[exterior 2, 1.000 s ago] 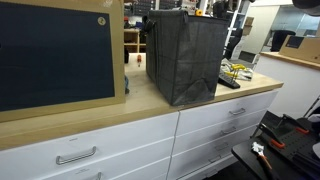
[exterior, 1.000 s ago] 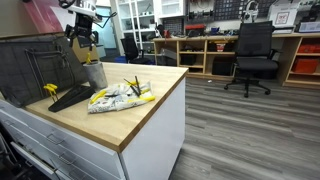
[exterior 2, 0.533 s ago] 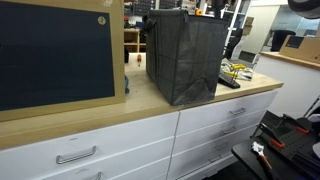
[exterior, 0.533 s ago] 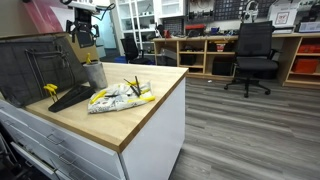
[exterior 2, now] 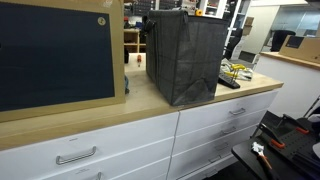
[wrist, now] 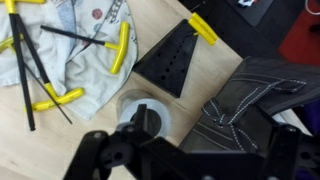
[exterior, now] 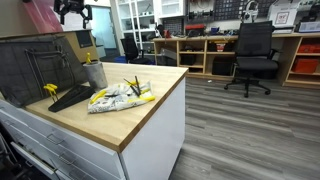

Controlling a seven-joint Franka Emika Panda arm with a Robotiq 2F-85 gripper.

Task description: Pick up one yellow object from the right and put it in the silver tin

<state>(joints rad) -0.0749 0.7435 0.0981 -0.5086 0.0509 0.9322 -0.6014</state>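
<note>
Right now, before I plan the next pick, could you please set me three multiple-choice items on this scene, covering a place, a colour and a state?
1. Where does the dull silver metal tin stand?
A. On the floor
B. On the wooden countertop, next to the black wedge-shaped holder
C. In an open drawer

2. What colour are the handles of the T-shaped tools on the white cloth?
A. Red
B. Blue
C. Yellow

3. How is the gripper?
A. Open, holding nothing
B. Shut on a tool
C. Shut on the tin

Answers: 1 B, the tin stands on the countertop beside the holder; 2 C, yellow handles show in the wrist view; 3 A, its fingers stand wide apart with nothing between them.
</note>
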